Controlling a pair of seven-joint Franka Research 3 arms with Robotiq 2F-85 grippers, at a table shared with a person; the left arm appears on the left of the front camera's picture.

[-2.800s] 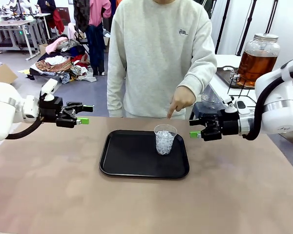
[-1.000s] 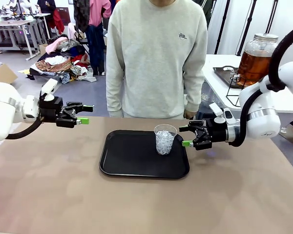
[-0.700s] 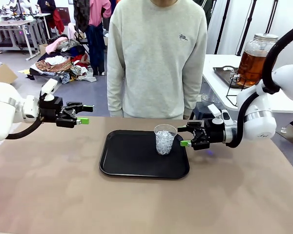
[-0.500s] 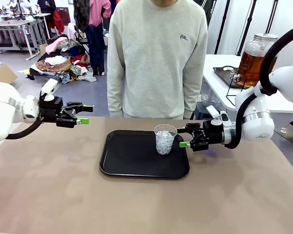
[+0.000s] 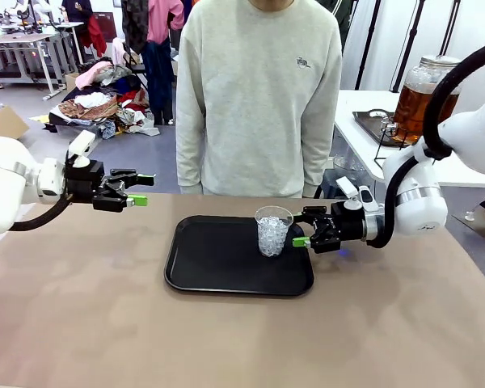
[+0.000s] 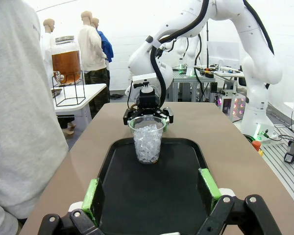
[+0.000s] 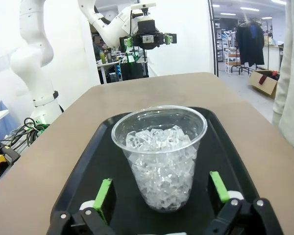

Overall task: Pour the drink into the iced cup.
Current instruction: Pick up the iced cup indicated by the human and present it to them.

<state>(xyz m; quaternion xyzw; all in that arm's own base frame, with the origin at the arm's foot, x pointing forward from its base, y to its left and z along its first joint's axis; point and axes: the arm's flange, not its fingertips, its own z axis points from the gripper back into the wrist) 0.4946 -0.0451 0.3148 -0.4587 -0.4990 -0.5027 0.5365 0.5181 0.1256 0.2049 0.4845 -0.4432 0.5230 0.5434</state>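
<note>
Two grippers stand wide open and empty. Your right gripper (image 5: 301,228) is level with the iced cup (image 5: 273,232), its tips just beside the cup's right wall and not yet around it. The cup stands upright on the black tray (image 5: 178,267), centre frame. Judged step: approach to grasp the cup. Your next move calls for a straight advance until the pads bracket the wall, then a gentle close, as thin plastic may buckle. Your left gripper (image 5: 137,188) hovers at left, well apart. The drink (image 5: 419,109) sits in a glass dispenser jar (image 5: 440,61), upper right. The right wrist view shows the cup centred between the pads; the front view shows the tips short of it.
</note>
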